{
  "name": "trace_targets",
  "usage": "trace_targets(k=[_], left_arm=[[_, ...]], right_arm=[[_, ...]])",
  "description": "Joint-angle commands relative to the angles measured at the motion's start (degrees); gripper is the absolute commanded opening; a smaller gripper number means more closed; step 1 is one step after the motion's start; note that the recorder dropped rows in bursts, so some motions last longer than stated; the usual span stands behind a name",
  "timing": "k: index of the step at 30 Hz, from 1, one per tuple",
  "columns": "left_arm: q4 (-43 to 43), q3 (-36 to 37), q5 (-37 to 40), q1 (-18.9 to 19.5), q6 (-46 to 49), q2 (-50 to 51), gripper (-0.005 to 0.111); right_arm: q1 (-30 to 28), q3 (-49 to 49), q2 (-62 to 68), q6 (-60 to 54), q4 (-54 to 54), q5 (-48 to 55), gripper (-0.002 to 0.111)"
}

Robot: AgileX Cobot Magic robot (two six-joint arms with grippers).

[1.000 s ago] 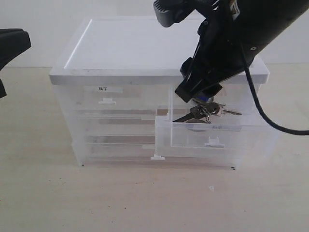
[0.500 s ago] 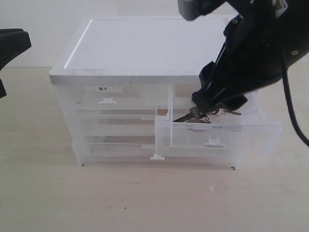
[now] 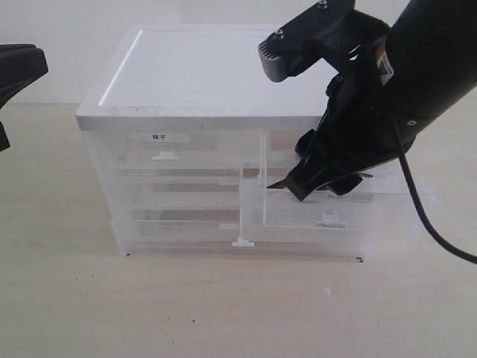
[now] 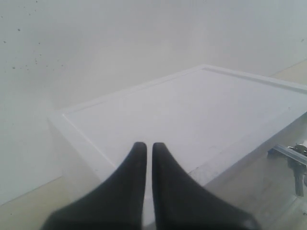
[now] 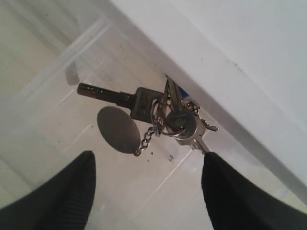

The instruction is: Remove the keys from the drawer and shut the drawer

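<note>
Left gripper [image 4: 145, 149] is pinched nearly closed and empty, off beside the cabinet [image 3: 216, 74]. Right gripper [image 5: 149, 158] is spread wide over the keys [image 5: 165, 115], seemingly not touching them; they lie in the pulled-out drawer [image 3: 287, 210].

Bunch of keys [image 5: 165, 115] in the drawer [image 5: 53, 91], just ahead of the wide-spread jaws

A pale wooden worktop [image 3: 67, 298] is lying in soft, even light; a plain white wall [image 3: 74, 30] is standing behind.
</note>
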Motion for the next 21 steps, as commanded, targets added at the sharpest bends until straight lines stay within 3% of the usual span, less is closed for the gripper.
trace_targets(k=[1,21], left_arm=[[-0.87,0.25,0.42,-0.26,0.11,-0.33,0.005],[-0.87,0.25,0.24,-0.26,-0.15,-0.33,0.005]], right_arm=[[0.09,0.20,1.56,-0.52,-0.49,-0.35,0.058],[0.09,0.20,6.80,-0.41,0.55,-1.42,0.058]])
